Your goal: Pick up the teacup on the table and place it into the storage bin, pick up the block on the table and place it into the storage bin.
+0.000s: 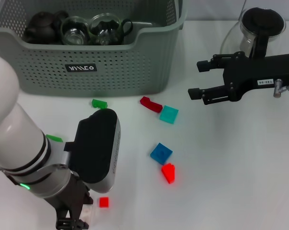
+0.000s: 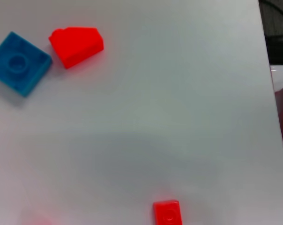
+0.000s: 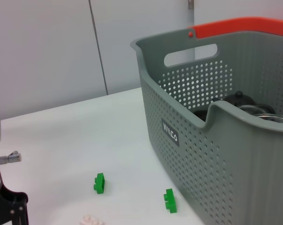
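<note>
The storage bin (image 1: 87, 57) stood at the far left of the bench (image 1: 230, 158), its dipped front rim and black label facing the robot. Inside it lay a dark teapot (image 1: 43, 26) and two glass teacups (image 1: 75, 29) side by side, with a further dark vessel just beside them.

Loose blocks lay on the bench in front of the bin. A green block (image 1: 99, 103) sat near the bin's front wall. A dark red block (image 1: 150, 104) touched or nearly touched a teal block (image 1: 169, 114). Nearer the robot, a blue block (image 1: 161, 153) lay just beside a bright red wedge block (image 1: 169, 172). A small red block (image 1: 104, 202) lay closest to the robot, near the left arm. A second green block (image 1: 54, 138) showed partly behind that arm.

The left tool (image 1: 73, 220) was low over the bench at the near left edge; whether its fingers were apart or together could not be told. The left wrist view showed the blue block, the red wedge and the small red block on the bench.

The right tool (image 1: 198, 79) hung above the bench at the right, level with the bin's front, its two black fingers apart and holding nothing. A glass pitcher (image 1: 259, 28) with a black lid stood behind it.
</note>
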### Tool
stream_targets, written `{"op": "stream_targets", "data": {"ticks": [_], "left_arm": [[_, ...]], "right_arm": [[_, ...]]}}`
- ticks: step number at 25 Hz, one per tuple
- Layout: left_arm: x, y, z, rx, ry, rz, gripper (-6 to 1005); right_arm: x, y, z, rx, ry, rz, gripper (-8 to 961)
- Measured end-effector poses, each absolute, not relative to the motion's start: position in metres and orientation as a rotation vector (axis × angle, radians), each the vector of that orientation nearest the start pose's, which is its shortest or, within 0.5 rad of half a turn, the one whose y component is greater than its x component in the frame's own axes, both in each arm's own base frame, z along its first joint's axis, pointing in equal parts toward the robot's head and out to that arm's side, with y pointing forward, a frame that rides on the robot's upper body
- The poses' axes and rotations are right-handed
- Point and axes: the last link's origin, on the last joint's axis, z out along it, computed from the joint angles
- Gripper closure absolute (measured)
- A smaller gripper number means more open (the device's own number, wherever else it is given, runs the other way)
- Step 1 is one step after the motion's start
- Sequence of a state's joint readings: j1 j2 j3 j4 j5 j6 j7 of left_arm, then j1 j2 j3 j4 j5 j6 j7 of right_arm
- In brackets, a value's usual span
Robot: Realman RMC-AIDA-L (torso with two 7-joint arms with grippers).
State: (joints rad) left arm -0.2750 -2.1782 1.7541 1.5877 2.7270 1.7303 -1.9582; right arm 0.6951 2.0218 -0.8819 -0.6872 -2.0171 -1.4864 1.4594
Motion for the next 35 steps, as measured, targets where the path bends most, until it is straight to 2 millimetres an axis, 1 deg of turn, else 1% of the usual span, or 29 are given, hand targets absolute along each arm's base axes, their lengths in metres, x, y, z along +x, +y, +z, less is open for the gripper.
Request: {"op": "stream_targets", "data": {"ticks": [6,25,30,32,33,34,35], "left_arm": [[-0.205,0.241,-0.052,-3.053,-0.001,0.960,518],[-0.208,0.239,-0.053,-3.048,-0.002,0.976,529],[-0.206,0.241,-0.050,-3.031,-0.024,0.966,586],[-0.199,0.245,-0.042,-3.016,-0.037,0.910,586],[-0.199,0.245,-0.042,-3.016,-0.037,0.910,586],[-0.188,0.252,-0.028,-3.005,-0.079,0.782,586],[-0.181,0.256,-0.019,-2.999,-0.113,0.688,586]], "right_arm": [[0.211,0.376,0.000,-2.889,0.382,0.472,75],[0.211,0.376,0.000,-2.889,0.381,0.472,75],[0.210,0.376,0.000,-2.890,0.380,0.472,75],[0.210,0.376,0.000,-2.892,0.379,0.473,75],[0.210,0.376,0.000,-2.892,0.379,0.473,75],[0.210,0.376,0.000,-2.893,0.377,0.474,75],[0.210,0.375,0.000,-2.895,0.377,0.474,75]]}}
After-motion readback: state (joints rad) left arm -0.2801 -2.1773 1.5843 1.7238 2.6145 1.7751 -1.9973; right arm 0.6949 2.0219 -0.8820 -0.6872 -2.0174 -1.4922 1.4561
